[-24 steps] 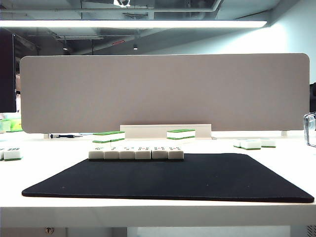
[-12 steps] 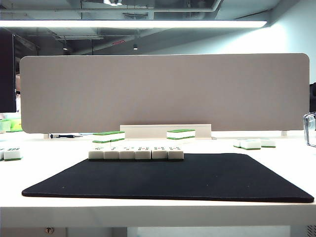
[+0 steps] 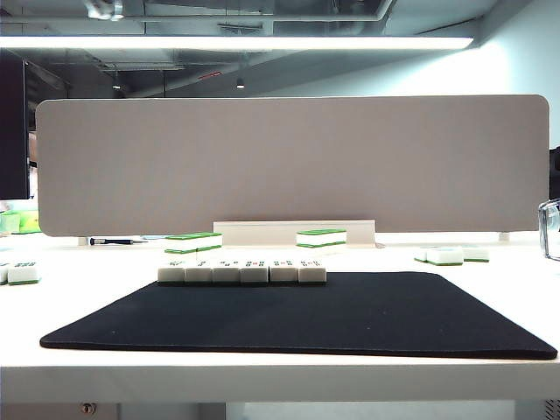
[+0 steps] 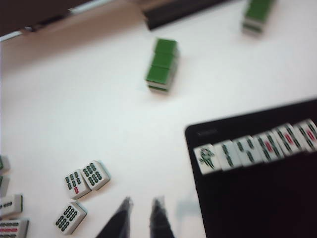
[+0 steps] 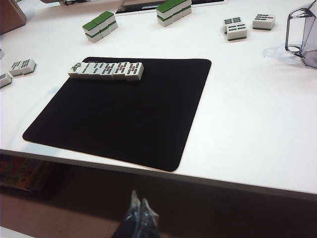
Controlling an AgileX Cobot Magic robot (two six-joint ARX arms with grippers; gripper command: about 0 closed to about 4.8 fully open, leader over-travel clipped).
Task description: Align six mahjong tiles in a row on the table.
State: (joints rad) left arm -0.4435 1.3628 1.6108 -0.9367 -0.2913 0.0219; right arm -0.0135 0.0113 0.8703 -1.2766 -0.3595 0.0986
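Between the earlier exterior pictures and this one we find almost nothing changed: the row of six mahjong tiles [image 3: 241, 271] sits where it sat, and only the pale gripper part at the top edge has moved clearly to the left.

The largest thing is the grey divider panel [image 3: 293, 164], a flat matte board with rounded corners standing upright along the far side of the table [image 3: 280, 381]. The table is wide, white and smooth. On it lies the black mat [image 3: 302, 315], a thin rectangle with rounded corners and a dull, cloth-like surface. Above, we see a long strip light [image 3: 236, 42] and exposed pipes against a dark ceiling.

The six tiles are small glossy white blocks with thin green backs, face up, touching side by side in a straight row along the mat's far edge, toward its left corner. Behind them on the bare table stand two green-topped tile stacks [image 3: 192, 241]. Loose tiles [image 4: 81, 183] lie face up off the mat's left side, and a few more off its right [image 5: 236, 29].

The left gripper [image 4: 141, 220] hangs above the bare table beside the mat's left edge, its dark fingers nearly together and holding nothing. The right gripper [image 5: 138, 210] hangs just out past the table's near edge, jaws closed and empty.
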